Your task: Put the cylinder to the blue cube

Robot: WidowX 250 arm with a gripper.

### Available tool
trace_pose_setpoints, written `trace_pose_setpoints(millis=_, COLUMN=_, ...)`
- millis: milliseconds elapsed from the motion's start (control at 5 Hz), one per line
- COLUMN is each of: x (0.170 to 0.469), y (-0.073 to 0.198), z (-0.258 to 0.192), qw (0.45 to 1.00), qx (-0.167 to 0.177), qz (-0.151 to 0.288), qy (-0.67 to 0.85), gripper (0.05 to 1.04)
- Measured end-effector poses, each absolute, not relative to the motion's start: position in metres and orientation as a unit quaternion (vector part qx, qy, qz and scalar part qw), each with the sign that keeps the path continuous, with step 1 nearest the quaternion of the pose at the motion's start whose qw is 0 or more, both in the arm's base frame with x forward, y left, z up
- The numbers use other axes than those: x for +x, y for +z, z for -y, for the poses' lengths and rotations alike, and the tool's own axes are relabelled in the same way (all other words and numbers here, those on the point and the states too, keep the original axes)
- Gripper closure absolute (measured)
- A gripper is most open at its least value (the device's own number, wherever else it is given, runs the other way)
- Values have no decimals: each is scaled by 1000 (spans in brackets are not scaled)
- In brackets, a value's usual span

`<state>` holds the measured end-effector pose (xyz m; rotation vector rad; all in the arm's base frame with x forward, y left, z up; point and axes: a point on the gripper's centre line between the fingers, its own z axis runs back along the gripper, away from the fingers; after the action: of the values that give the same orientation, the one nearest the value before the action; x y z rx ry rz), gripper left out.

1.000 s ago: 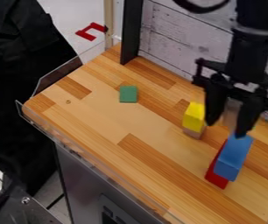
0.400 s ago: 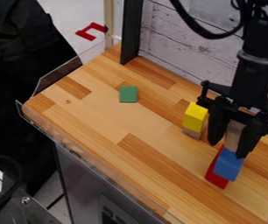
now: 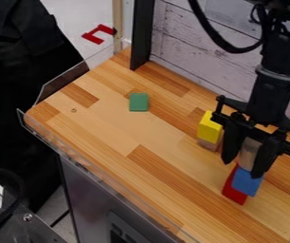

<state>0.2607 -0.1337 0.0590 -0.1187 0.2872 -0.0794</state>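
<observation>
The black gripper point(image 3: 242, 169) hangs at the right of the camera view, shut on a light wooden cylinder point(image 3: 249, 153) held upright between its fingers. Directly below is the blue cube point(image 3: 248, 182), its upper part partly covered by the fingers. The cylinder's lower end meets the top of the cube in the view; whether they touch I cannot tell. Under and beside the blue cube is a red block point(image 3: 233, 190), partly hidden.
A yellow block point(image 3: 210, 126) sits on a wooden piece point(image 3: 208, 144) just left of the gripper. The green block point(image 3: 139, 102) lies farther left on the wooden table point(image 3: 109, 128). A whitewashed plank wall point(image 3: 192, 42) rises behind.
The gripper has come down with the cylinder, from above and behind the blue cube to right over it. The blocks on the table have kept their places.
</observation>
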Motion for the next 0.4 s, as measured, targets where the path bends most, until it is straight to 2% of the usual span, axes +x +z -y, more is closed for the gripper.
trace_pose_setpoints(millis=400, x=262, y=59, z=136, qw=988, qx=-51, qz=-141, qy=-39, gripper=558)
